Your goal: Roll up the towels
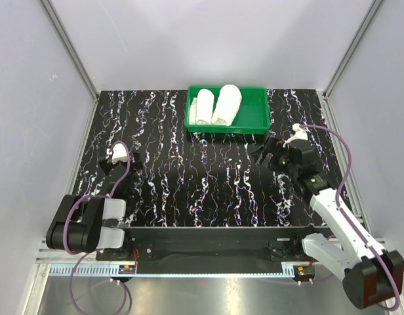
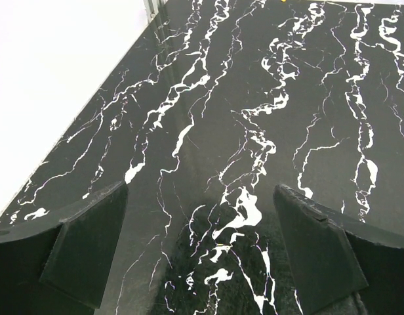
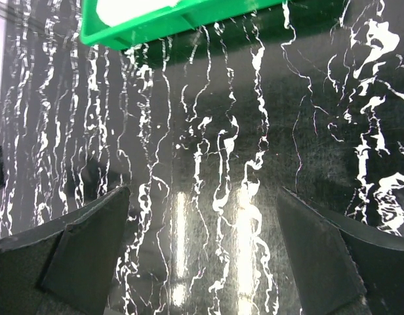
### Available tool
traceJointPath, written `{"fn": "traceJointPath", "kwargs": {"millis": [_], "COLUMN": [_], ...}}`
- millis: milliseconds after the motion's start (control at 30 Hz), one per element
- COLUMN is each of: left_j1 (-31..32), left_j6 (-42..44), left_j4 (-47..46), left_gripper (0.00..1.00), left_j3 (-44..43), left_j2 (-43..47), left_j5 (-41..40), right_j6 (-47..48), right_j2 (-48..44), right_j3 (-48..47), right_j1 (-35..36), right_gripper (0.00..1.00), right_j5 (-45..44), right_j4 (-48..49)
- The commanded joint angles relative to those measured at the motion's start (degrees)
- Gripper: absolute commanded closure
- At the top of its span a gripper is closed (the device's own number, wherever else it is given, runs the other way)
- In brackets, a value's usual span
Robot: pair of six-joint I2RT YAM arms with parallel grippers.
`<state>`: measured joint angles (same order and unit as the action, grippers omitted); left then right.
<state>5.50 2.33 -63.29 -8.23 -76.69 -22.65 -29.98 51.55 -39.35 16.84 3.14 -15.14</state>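
Three white towels lie rolled up side by side in the green tray [image 1: 254, 117] at the back middle of the table: the smallest towel [image 1: 203, 107] on the left, the largest towel [image 1: 227, 104] on the right. My left gripper [image 1: 128, 159] hovers low over the left side of the black marbled table, far from the tray. It is open [image 2: 201, 190] with only bare tabletop between its fingers. My right gripper [image 1: 265, 150] is just in front of the tray's right end. It is open [image 3: 203, 191] and holds nothing. In the right wrist view the tray [image 3: 156, 25] crosses the top, with a strip of white towel [image 3: 133, 6] inside.
White enclosure walls with metal corner posts [image 1: 69, 49] border the table on the left, back and right. The left wall [image 2: 51, 85] stands close beside my left gripper. The black table with white veining [image 1: 202, 184] stretches between the two arms.
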Motion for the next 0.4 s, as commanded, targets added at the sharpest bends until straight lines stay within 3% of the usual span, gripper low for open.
{"fn": "traceJointPath", "kwargs": {"millis": [0, 367], "left_j1": [-0.4, -0.49], "left_j6": [-1.36, -1.54], "left_j4": [-4.03, -3.42], "left_gripper": [0.01, 0.01], "left_j3": [-1.44, -1.44], "left_j2": [0.14, 0.31], "left_j5": [1.82, 1.82], "right_j6": [-1.84, 3.78], "right_j2": [3.45, 12.52], "right_j3": [-2.22, -5.9], "right_j1": [0.21, 0.21], "right_gripper": [0.0, 0.0], "right_j5": [0.11, -9.36], "right_j4": [5.89, 14.09]}}
